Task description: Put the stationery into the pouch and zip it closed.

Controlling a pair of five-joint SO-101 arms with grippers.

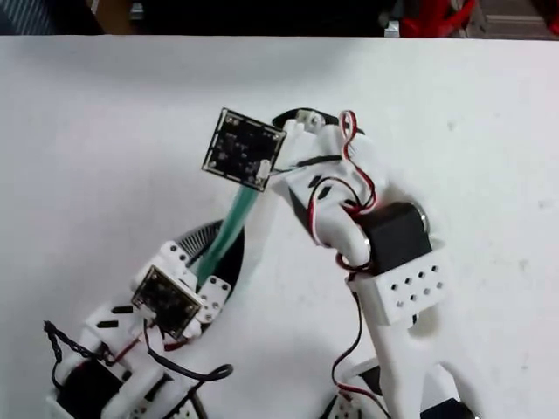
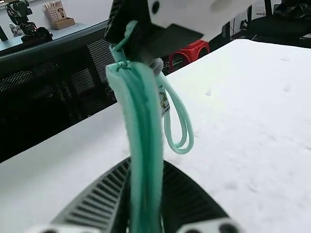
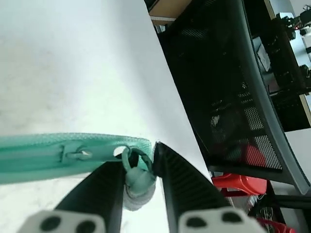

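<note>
Nearest me, my left gripper (image 2: 146, 167) is clamped on one end of the teal fabric zip pouch (image 1: 232, 216), which stands edge-up over the white table (image 1: 96, 131). At the pouch's far end, my right gripper (image 3: 141, 153) pinches the corner by the strap ring, beside a dangling teal loop strap (image 2: 179, 131).

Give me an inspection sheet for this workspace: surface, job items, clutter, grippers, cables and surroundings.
Surface: white table.
Job's things: teal pouch held edge-up between the two arms; its strap loop hangs from one end.
Clutter: nothing seen.
Grippers: left gripper shut on one end of the pouch; right gripper shut on the other end, by the strap ring.
Cables: red, white and black wires along the right arm; black cable beside the left arm.
Surroundings: black mesh chair and red stool beyond the table.
</note>
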